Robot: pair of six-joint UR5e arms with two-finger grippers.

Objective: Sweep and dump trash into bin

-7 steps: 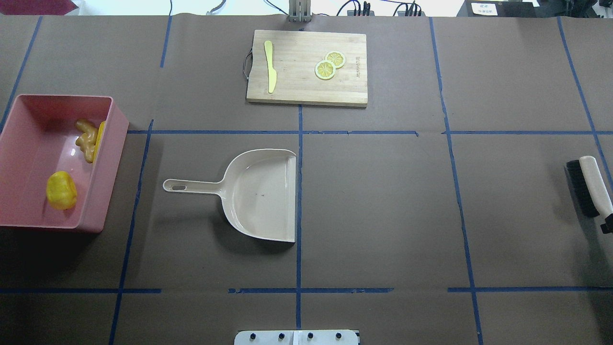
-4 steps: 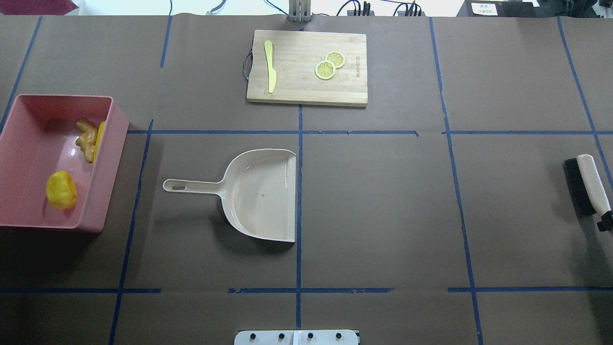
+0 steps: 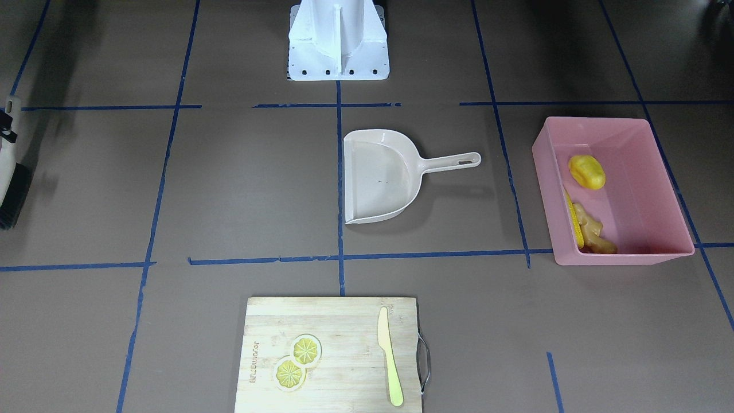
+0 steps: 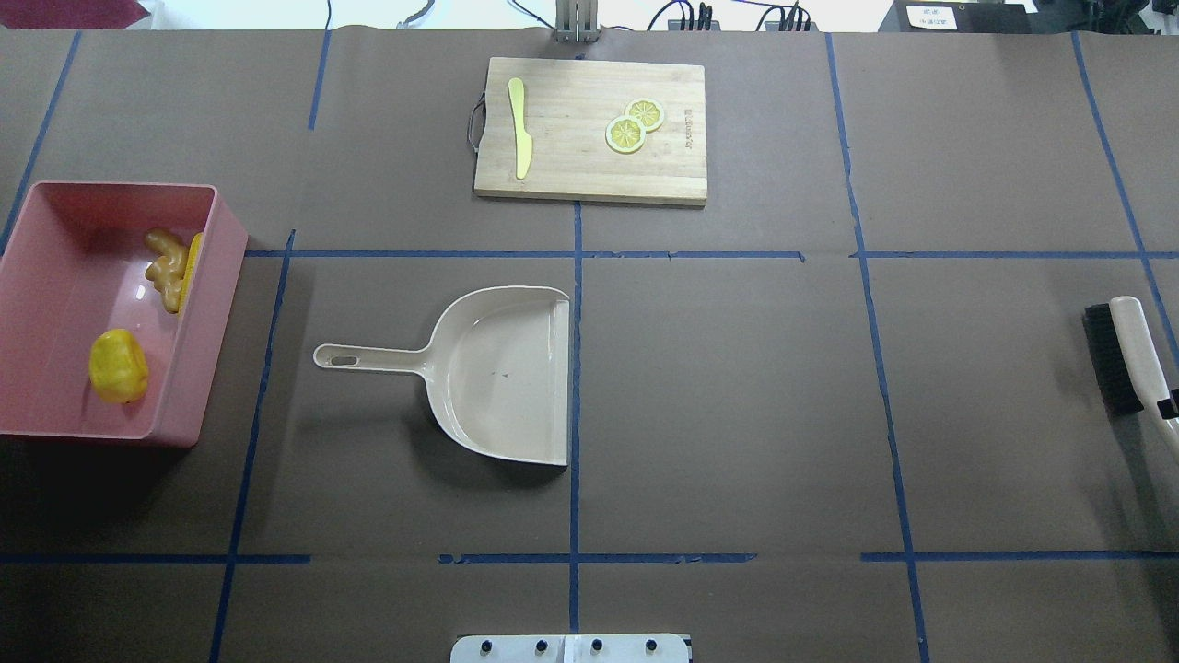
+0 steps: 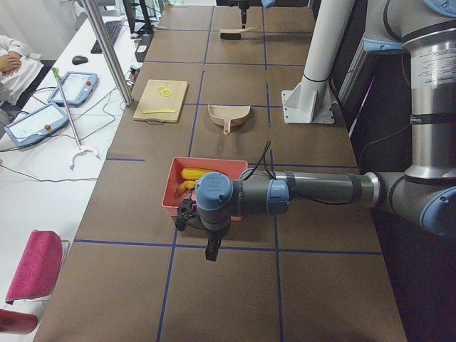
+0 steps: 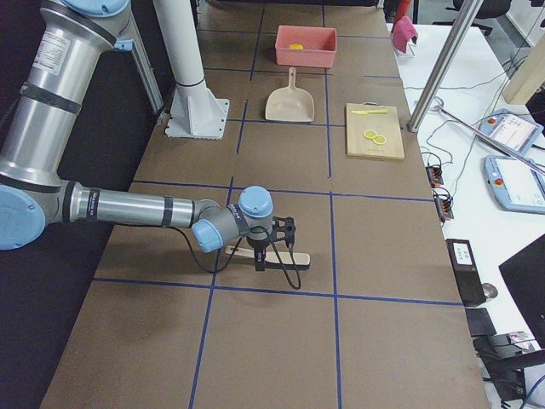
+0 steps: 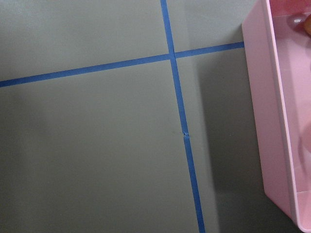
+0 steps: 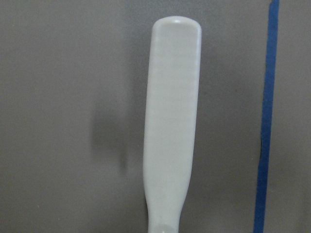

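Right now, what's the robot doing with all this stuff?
The cleaning looks nearly done. The corn, ginger and rounded yellow toy all lie in the pink bin. The dustpan sits empty mid-table, with nothing holding it. The right gripper is down at the brush handle; whether it grips can't be told. The left arm hangs over the table beside the bin. A cutting board with lemon slices and a knife sits apart.
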